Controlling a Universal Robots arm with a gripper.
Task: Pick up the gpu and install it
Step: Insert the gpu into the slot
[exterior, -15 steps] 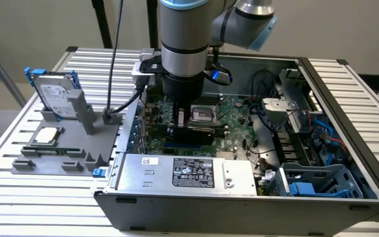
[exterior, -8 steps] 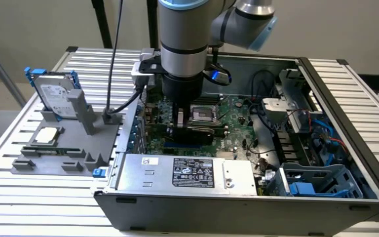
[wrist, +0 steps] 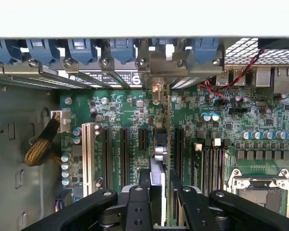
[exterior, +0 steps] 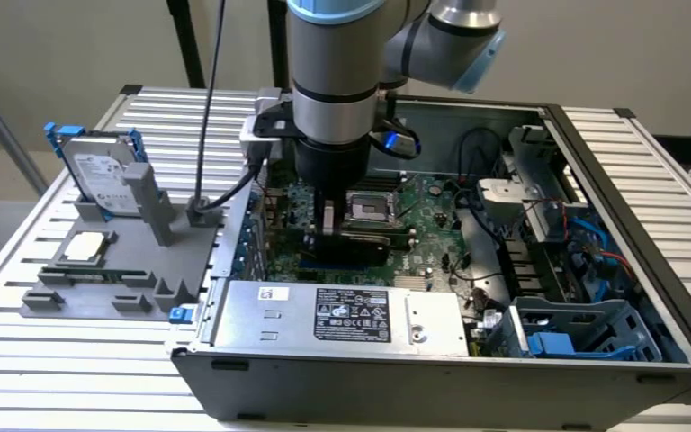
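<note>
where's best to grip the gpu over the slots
Grip the gpu by its upper long edge, coming down from above, one finger on each flat face. It stands on edge, upright, bracket toward the case rear wall; the gripper holds it so.

Even, bright room light fills the open computer case, whose wall glares white in the wrist view.

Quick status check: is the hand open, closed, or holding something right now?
Hand: closed on the graphics card, which stands on edge over the motherboard.
</note>
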